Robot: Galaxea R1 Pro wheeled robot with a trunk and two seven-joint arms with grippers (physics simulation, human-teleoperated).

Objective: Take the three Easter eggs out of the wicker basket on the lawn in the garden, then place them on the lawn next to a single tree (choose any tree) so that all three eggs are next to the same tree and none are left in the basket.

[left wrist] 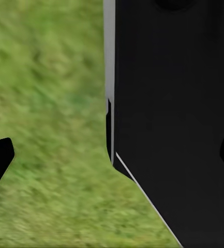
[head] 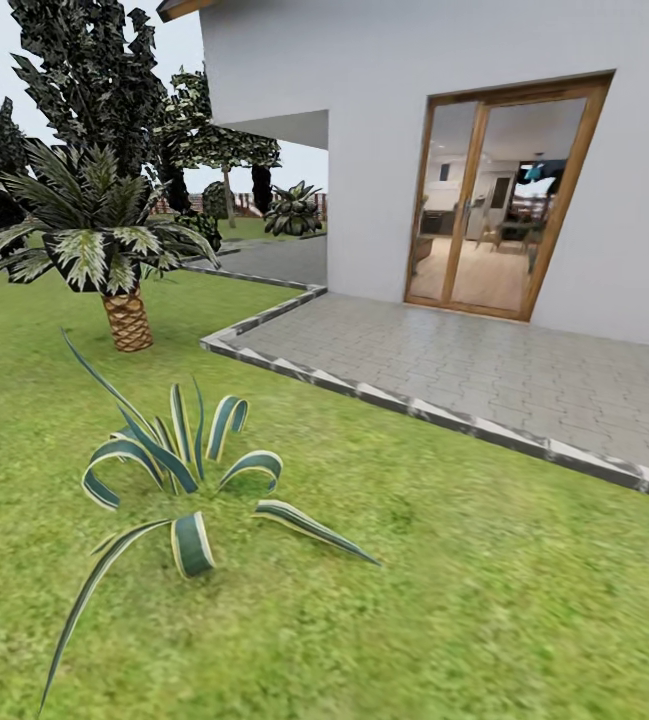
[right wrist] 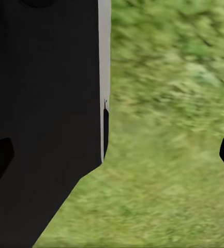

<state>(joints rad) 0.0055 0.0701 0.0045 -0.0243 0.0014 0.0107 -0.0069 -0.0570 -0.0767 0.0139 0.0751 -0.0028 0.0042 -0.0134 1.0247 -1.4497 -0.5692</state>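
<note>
Mottled green lawn [head: 484,600] fills my head view from six to nine o'clock, the grey paved patio [head: 484,360] at two, a short scaly-trunked palm [head: 124,290] at ten, while both grippers hang spread and empty over grass, presumably stowed for driving.

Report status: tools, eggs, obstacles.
Both tools open, empty, over lawn. Ahead: striped plant, palm, patio, house.
</note>
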